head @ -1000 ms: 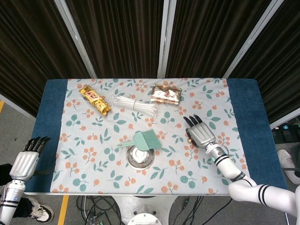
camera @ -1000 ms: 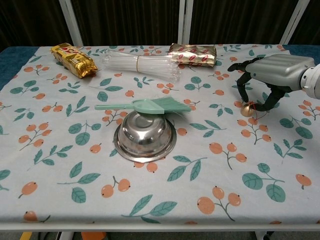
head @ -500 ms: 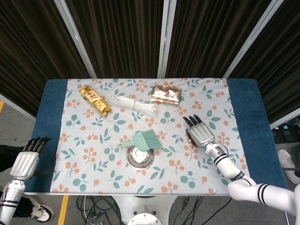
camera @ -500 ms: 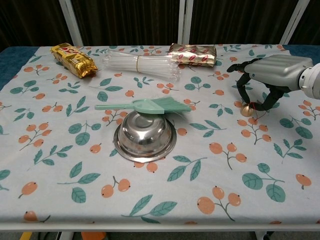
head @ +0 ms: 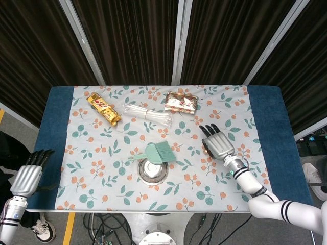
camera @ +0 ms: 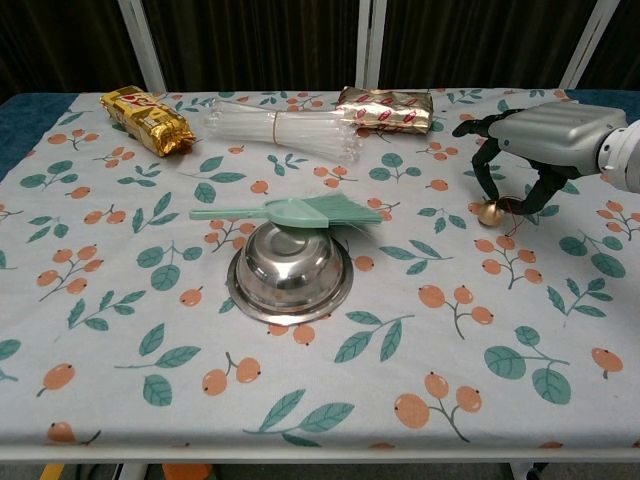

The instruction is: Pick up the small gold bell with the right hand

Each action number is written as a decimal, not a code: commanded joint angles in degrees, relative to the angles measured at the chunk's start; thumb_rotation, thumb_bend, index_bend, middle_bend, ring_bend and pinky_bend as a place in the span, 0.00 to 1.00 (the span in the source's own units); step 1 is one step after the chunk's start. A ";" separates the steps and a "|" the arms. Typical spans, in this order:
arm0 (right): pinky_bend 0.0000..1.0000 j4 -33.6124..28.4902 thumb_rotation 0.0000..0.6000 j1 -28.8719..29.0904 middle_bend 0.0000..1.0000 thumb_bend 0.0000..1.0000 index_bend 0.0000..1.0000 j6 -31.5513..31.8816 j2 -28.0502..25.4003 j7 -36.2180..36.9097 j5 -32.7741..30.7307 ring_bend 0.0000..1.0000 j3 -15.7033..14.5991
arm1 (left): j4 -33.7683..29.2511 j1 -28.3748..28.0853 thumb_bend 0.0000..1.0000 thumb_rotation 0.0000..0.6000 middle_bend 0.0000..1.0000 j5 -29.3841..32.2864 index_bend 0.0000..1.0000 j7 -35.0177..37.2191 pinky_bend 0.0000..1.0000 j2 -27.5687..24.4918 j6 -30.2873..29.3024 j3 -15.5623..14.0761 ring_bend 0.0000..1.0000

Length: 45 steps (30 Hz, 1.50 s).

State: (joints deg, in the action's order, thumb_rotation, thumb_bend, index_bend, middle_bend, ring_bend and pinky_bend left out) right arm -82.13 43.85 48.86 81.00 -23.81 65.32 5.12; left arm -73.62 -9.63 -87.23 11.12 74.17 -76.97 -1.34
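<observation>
small gold bell (camera: 490, 211) | half-hidden under right robot hand (camera: 535, 140) | grip unclear

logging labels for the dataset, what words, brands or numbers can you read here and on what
No text can be read for certain.
Gold snack packet: red lettering, too small and blurred to read.
Gold-and-white wrapped pack: red marks, perhaps only a pattern, not readable.
Clear tube bundle, green brush, steel bowl, gold bell: no print visible.
</observation>
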 commanded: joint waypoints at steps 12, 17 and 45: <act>0.00 -6.07 1.00 -2.29 0.06 0.39 0.72 9.06 -5.81 1.05 6.69 0.00 2.29 | -0.22 -0.34 0.02 1.00 0.06 -0.22 0.07 -0.03 0.06 0.08 0.22 0.06 0.00; 0.00 -4.01 1.00 -3.26 0.06 0.39 0.72 9.07 -4.56 0.26 2.41 0.00 3.26 | -0.20 -0.47 0.02 1.00 0.06 -0.30 0.07 -0.20 0.06 0.14 0.36 0.02 0.00; 0.00 -1.06 1.00 -1.12 0.07 0.39 0.73 3.41 -0.32 -0.40 3.84 0.00 1.89 | 0.29 -0.28 0.02 1.00 0.06 -0.09 0.07 0.33 0.06 0.32 0.00 0.09 0.00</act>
State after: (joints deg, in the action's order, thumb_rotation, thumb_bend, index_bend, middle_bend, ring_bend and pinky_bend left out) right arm -83.70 42.27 52.99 80.21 -24.25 69.53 7.06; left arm -73.36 -9.93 -87.33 11.42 74.50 -76.94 -1.27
